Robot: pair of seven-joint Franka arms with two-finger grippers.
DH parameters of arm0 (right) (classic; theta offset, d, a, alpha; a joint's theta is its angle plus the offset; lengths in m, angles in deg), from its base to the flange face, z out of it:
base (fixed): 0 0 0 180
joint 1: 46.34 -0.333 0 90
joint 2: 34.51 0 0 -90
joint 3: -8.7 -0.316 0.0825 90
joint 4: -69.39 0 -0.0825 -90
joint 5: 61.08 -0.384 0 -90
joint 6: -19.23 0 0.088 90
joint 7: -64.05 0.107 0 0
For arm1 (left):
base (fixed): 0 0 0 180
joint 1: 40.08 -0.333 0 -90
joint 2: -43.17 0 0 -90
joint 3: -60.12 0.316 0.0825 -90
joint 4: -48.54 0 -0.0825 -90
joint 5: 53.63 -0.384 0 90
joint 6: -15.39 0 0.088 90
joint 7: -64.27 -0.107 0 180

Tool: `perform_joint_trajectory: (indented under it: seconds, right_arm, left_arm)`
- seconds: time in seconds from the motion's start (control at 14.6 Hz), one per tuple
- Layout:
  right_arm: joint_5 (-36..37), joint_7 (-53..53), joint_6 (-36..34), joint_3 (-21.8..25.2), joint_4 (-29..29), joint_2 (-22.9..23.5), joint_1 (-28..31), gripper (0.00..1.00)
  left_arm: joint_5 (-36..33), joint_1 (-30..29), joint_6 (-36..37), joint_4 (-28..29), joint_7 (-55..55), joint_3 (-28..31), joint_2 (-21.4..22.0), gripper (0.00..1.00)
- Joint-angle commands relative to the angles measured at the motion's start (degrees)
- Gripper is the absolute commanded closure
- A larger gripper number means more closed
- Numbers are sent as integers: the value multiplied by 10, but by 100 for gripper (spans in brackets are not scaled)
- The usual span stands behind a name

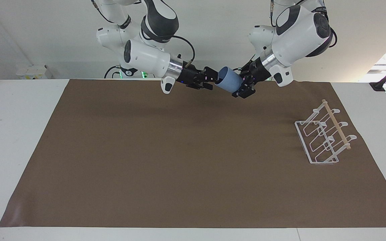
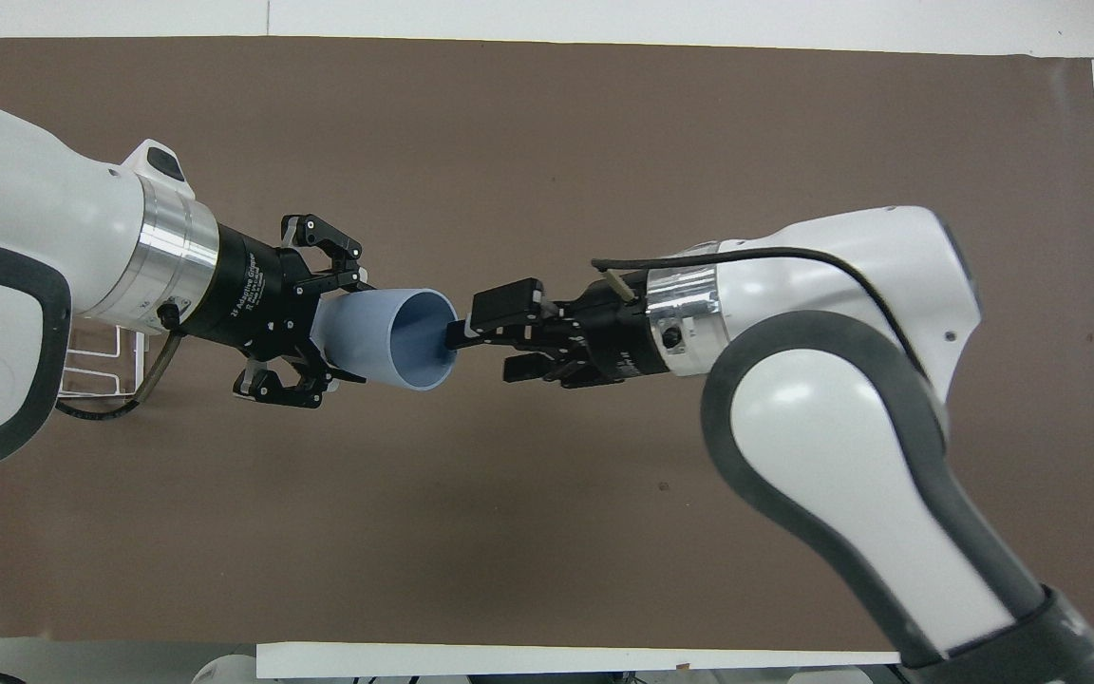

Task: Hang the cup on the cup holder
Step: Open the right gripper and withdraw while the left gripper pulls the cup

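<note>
The light-blue cup [image 1: 228, 79] hangs in the air on its side over the middle of the mat, front to back, mouth toward the right arm. My left gripper [image 1: 240, 84] is shut on the cup's base end; in the overhead view the left gripper [image 2: 343, 331] clasps the cup [image 2: 395, 340] from both sides. My right gripper [image 1: 212, 80] is open and empty just outside the cup's mouth, also seen in the overhead view [image 2: 495, 337]. The cup holder [image 1: 323, 137], a white wire rack with a wooden dowel, stands toward the left arm's end of the table, mostly hidden under the left arm in the overhead view [image 2: 96, 366].
A brown mat [image 1: 179, 150] covers most of the white table [image 1: 8, 134]. Nothing else stands on the mat.
</note>
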Motion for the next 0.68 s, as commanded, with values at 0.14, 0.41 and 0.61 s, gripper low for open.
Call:
perform_joint_trajectory:
  seconds: [0.14,0.41,0.61]
  right_arm:
    - [178,-8,-148,-3,5,-98,117,0]
    - [324,-20,-186,4,2,-116,191,0]
    - [469,-28,-185,3,-25,-109,205,0]
  left_arm:
    - [-211,-11,10,27,-1,4,20,100]
    - [-459,-36,19,32,-23,5,-10,100]
    - [-695,-24,34,21,14,5,-66,100]
